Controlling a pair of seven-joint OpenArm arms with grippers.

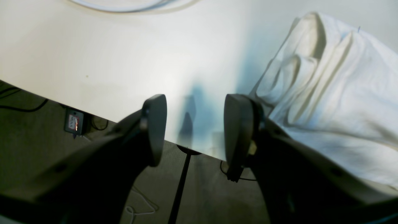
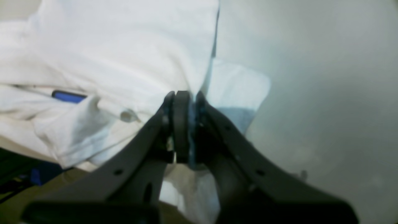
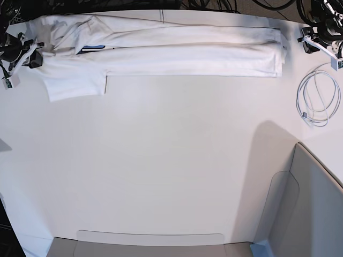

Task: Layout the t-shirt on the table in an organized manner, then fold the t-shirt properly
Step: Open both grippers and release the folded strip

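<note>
Base view, item one: t-shirt [image 3: 177, 45], white, lying as a long narrow folded band along the far edge of the table [image 3: 161, 171], one short sleeve [image 3: 75, 85] spread flat toward the near side at the end on this view's left; a small strip of blue print [image 3: 94, 47] shows near that end. Item two: right gripper [image 3: 24, 53], at the shirt's sleeve end by the table edge. Item three: left gripper [image 3: 316, 38], just beyond the shirt's other end, apart from the cloth. Item four: coiled white cable [image 3: 317, 99], on the table near the left gripper, clear of the shirt. Item five: grey bin [image 3: 305, 214], at the near corner on this view's right.

Right wrist view: right gripper [image 2: 186, 124], jaws pressed almost together, pinching a fold of white shirt fabric [image 2: 124, 46] between the pads.

Left wrist view: left gripper [image 1: 194, 127], jaws standing wide apart with nothing between them, poised over the table edge; bunched shirt cloth [image 1: 326, 93] lies just beside one finger
</note>
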